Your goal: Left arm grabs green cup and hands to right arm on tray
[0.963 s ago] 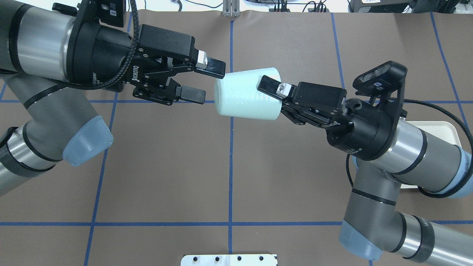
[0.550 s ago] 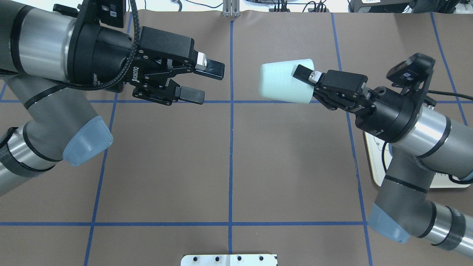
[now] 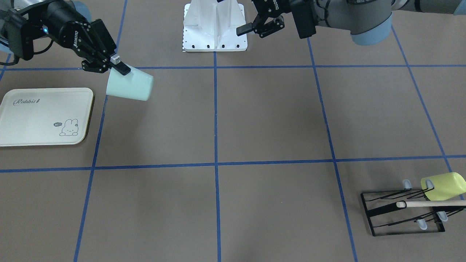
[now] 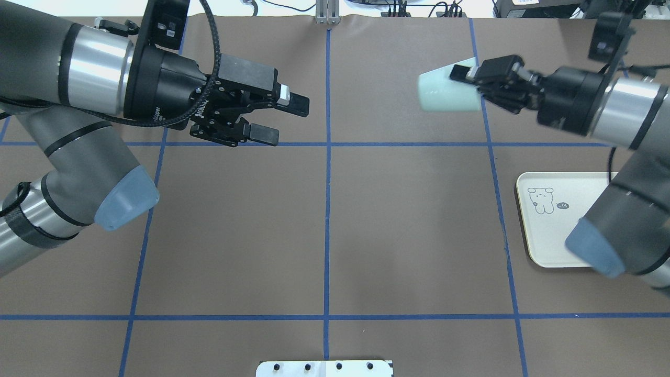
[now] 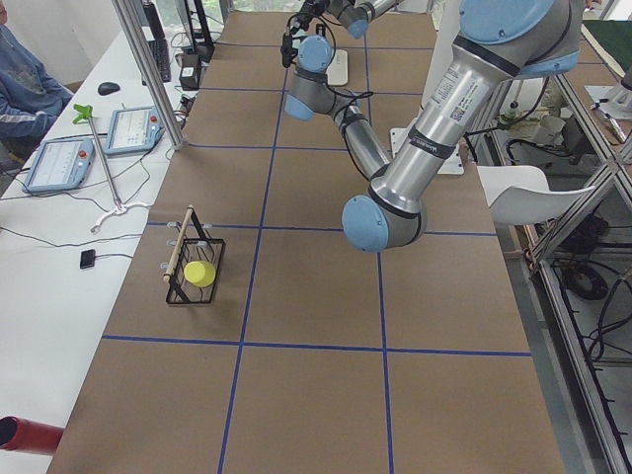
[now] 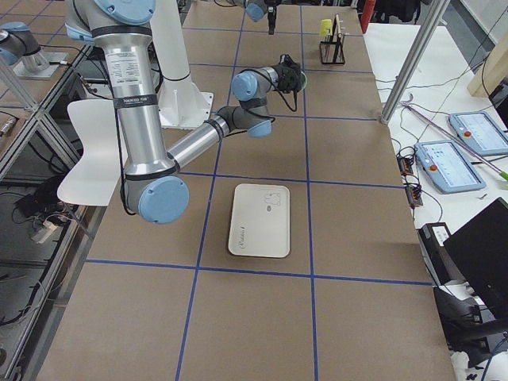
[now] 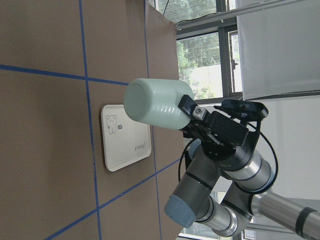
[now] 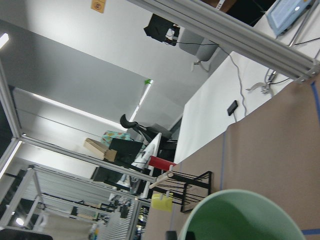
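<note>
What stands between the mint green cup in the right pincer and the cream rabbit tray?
Nothing visible. The right pincer holds the pale mint-green plastic cup in the air near the cream rectangular tray, with only bare brown table between them.

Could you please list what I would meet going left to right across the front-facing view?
tray → green cup → white robot base → left gripper → black rack with the yellow-green cup
</note>
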Robot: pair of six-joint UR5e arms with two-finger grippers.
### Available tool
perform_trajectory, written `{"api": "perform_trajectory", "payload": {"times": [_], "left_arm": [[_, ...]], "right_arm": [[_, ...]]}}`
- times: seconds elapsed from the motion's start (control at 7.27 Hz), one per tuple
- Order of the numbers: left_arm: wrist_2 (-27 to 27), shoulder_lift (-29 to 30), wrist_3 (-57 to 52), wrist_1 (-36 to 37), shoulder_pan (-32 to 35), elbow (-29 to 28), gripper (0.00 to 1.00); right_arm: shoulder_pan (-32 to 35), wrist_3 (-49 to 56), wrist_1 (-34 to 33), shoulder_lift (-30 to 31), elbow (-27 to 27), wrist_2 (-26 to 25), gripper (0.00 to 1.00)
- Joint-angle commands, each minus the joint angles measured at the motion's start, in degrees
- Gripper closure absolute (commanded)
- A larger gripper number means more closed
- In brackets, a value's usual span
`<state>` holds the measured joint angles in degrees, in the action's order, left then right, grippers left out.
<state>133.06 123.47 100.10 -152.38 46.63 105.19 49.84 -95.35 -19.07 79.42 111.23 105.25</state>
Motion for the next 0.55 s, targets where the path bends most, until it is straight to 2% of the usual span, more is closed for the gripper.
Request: {"api": "perform_trajectory", "payload": {"times": [0.0,0.14,0.41], "left_arm": [[-0.51,-3.04,-12.75,12.57,1.08,0.10,0.00],[-0.69,-5.41,-20.57,18.20,1.70,0.19,0.00],[-0.78,-8.93,-32.10,27.18,4.59,0.28,0.00]], "right_arm": [[13.38,2.42,-13.83,0.21,0.83,17.72,1.00],[15.18,8.19,-17.71,1.34,0.83,21.36,1.00],[15.72,17.51,-25.70,4.15,1.00,21.49,1.00]]}}
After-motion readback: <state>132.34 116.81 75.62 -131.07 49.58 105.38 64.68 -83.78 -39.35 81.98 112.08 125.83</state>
